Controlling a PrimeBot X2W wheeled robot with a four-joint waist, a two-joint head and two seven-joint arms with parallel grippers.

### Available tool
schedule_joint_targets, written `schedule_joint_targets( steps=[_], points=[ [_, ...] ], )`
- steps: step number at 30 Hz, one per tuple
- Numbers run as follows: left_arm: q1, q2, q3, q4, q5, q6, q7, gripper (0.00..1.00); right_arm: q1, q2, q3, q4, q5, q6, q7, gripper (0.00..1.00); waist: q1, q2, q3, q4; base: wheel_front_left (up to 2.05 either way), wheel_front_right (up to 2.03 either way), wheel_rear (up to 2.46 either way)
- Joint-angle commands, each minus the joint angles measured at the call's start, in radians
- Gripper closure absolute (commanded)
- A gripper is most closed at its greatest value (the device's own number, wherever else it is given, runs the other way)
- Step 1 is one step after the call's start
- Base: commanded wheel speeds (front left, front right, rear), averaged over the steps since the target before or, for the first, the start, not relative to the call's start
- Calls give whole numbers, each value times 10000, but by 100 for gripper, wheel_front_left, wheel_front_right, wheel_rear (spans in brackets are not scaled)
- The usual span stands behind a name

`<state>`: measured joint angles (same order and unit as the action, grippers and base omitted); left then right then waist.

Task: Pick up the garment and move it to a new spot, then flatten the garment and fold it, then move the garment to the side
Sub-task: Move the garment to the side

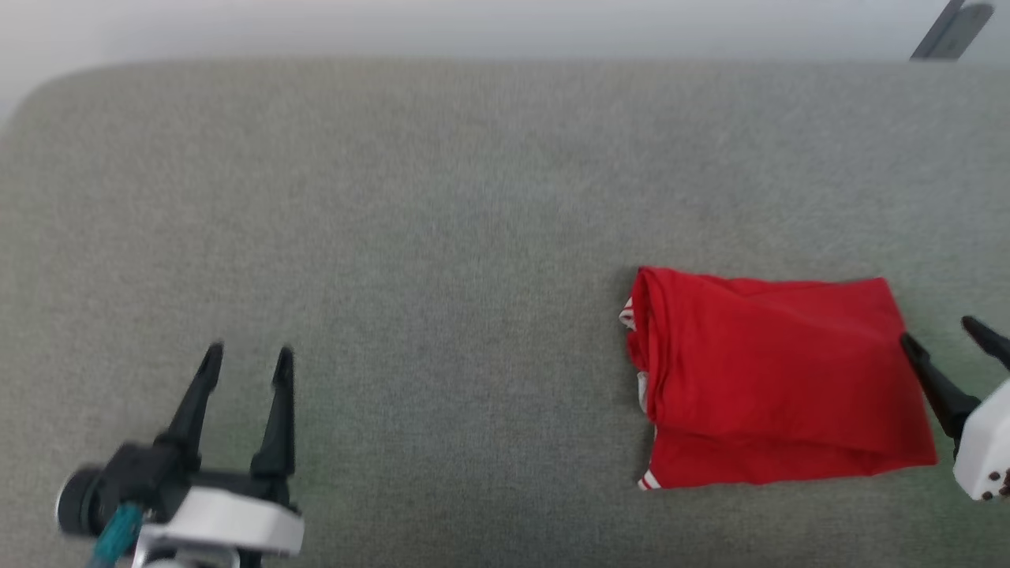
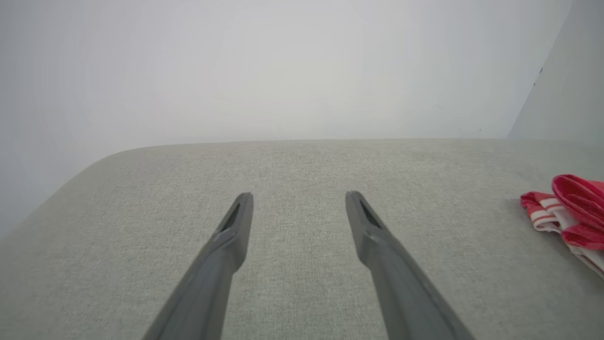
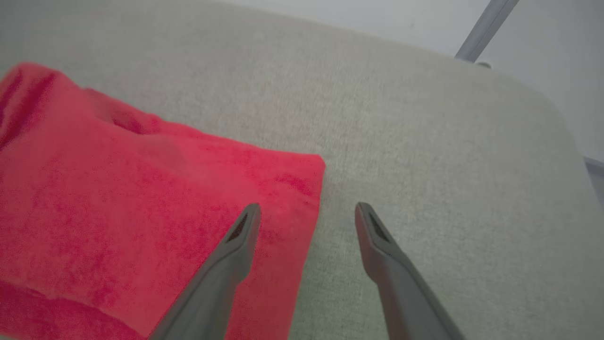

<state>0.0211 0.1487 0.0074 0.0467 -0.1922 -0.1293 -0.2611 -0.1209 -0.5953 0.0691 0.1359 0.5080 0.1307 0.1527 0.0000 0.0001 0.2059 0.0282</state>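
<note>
The garment (image 1: 777,379) lies folded into a red rectangle on the right part of the grey table (image 1: 442,237), with striped trim peeking out at its left edge. My right gripper (image 1: 939,331) hovers open at the garment's right edge; in the right wrist view one finger is over the red garment (image 3: 141,198) and the other over bare cloth, with my right gripper (image 3: 306,208) holding nothing. My left gripper (image 1: 248,356) stands open and empty at the lower left, far from the garment. The left wrist view shows my left gripper (image 2: 298,196) over bare table, the garment's (image 2: 571,208) striped edge at far right.
The table's rounded far left corner (image 1: 55,87) and far edge meet a pale wall. A grey metal bar (image 1: 947,31) leans at the top right beyond the table. Bare grey surface stretches between the left gripper and the garment.
</note>
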Motion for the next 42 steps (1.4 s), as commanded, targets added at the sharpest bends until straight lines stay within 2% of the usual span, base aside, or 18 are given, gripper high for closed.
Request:
schedule_joint_targets(
  steps=[1,5,8,13,16,20,21,22,24,32,42],
  points=[
    [-352,104,-117,8,76,-11,-53,0,-255,-237,255,-122,278,-1,703,0,0,-1,509,70,0,0,0],
    [-1064,248,-351,90,24,-11,-53,0,-606,-1061,831,-617,1240,-2,2846,0,0,-1,1106,202,0,0,0],
    [-1449,268,-420,102,1,-11,-53,0,-817,-1351,701,-798,1686,-2,4212,0,0,-1,1441,264,0,0,0],
    [-1989,171,-584,98,4,-11,-53,0,-689,-1258,578,-1103,2033,-1,6376,0,0,-1,2024,437,0,0,0],
    [-2191,135,-644,108,-10,-11,-53,0,-620,-968,607,-1238,2105,1,6906,0,0,-1,2300,470,0,0,0],
    [-2449,185,-767,169,-10,-11,-53,0,-846,-520,550,-1178,1808,1,6745,0,0,-1,2626,451,0,0,0],
    [-2492,206,-772,175,-13,-11,-53,0,-918,-375,549,-1130,1741,1,6662,11,0,-1,2682,422,0,0,0],
    [-2532,225,-779,185,-13,-11,-53,0,-949,-276,572,-1066,1692,1,6607,50,0,-1,2736,393,0,0,0],
    [-2619,274,-786,196,-17,-11,-53,0,-982,-178,704,-983,1606,1,6510,100,0,-1,2825,301,0,0,0],
    [-2765,588,-699,72,81,-11,-53,0,-1388,-106,158,-606,1459,-50,5214,100,0,-1,2931,-482,0,0,0],
    [-3575,1108,-1302,-247,4,-11,-52,0,-1610,-184,-1812,-301,1793,-23,3599,100,0,-1,3499,-1731,0,0,0]
  ],
)
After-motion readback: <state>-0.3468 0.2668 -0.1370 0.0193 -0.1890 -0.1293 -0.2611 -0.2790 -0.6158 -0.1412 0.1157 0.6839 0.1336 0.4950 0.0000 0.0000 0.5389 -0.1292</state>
